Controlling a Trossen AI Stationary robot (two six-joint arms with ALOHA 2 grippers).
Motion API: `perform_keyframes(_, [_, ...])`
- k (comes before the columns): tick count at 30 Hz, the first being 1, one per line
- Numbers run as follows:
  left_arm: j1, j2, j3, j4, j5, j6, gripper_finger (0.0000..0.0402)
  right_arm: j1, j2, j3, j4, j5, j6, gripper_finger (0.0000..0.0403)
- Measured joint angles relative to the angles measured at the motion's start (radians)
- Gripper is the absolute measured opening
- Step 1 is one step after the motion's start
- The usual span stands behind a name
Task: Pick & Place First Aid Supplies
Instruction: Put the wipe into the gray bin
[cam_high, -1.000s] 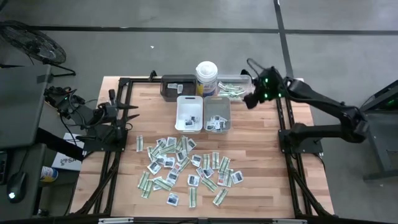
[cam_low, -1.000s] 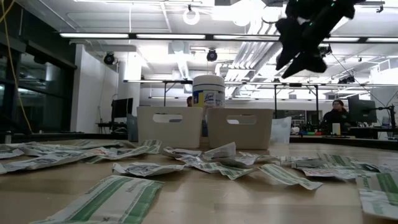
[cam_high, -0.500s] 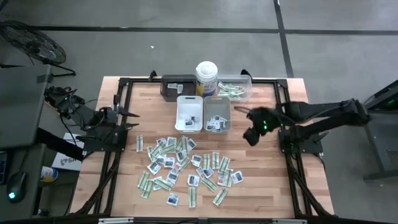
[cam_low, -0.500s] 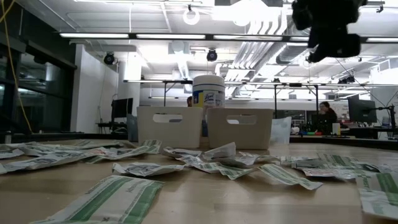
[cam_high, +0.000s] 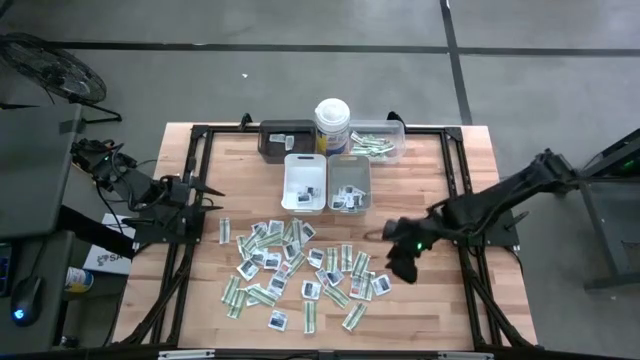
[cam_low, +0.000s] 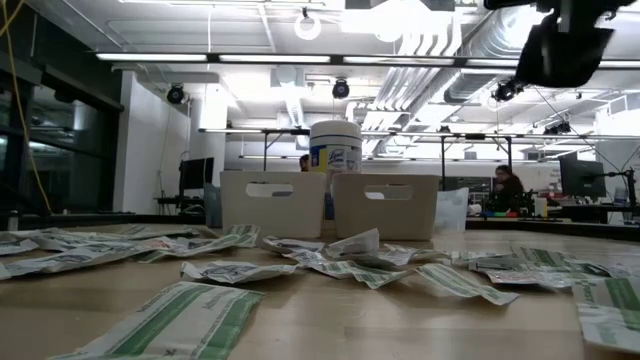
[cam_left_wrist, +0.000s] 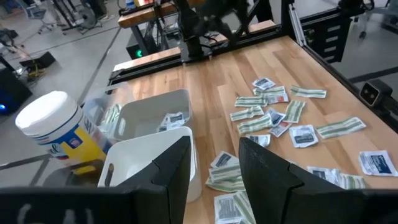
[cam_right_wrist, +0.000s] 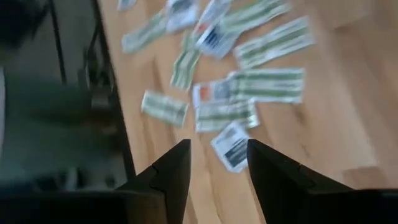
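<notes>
Packets: I see them (cam_high: 300, 265) scattered in the lower middle of the high view.
Handling: I judge them light, thin, floppy; I'd pinch one at an edge.
Right gripper (cam_high: 403, 262): fingers parted, empty, above the pile's right edge.
Left gripper (cam_high: 205, 186): parted, empty, parked at left.
White tray (cam_high: 304, 184): some sachets.
Grey tray (cam_high: 349, 184): some sachets.
Clear tray (cam_high: 377, 139): green strips.

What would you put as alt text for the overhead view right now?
A wooden table seen from above, with first aid packets scattered across its middle. The right claw, open and empty, hangs at the pile's right edge. The left claw waits at the left edge; trays and a white canister sit beyond.
</notes>
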Motion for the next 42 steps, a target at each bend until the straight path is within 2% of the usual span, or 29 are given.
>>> perform_keyframes(9, [0.0, 0.0, 0.0, 0.021, 0.003, -0.048, 0.0133, 0.115, 0.234, 0.0, 0.107, -0.072, -0.286, 0.014])
perform_keyframes(14, [0.0, 0.0, 0.0, 0.019, -0.011, -0.078, 0.0133, 0.151, 0.334, 0.0, 0.099, 0.013, -0.389, 0.014])
perform_keyframes(17, [0.0, 0.0, 0.0, 0.019, -0.031, -0.102, 0.0133, 0.159, 0.359, 0.0, 0.085, 0.076, -0.416, 0.0142])
perform_keyframes(22, [0.0, 0.0, 0.0, 0.019, -0.039, -0.127, 0.0133, 0.176, 0.375, 0.0, 0.075, 0.082, -0.465, 0.0157])
perform_keyframes(28, [0.0, 0.0, 0.0, 0.019, -0.042, -0.137, 0.0133, 0.191, 0.375, 0.0, 0.077, 0.132, -0.513, 0.0204])
perform_keyframes(33, [0.0, 0.0, 0.0, 0.019, -0.064, -0.14, 0.0133, 0.192, 0.396, 0.0, 0.078, 0.128, -0.531, 0.024])
perform_keyframes(42, [0.0, 0.0, 0.0, 0.019, -0.068, -0.14, 0.0133, 0.217, 0.483, -0.002, 0.088, 0.152, -0.53, 0.0247])
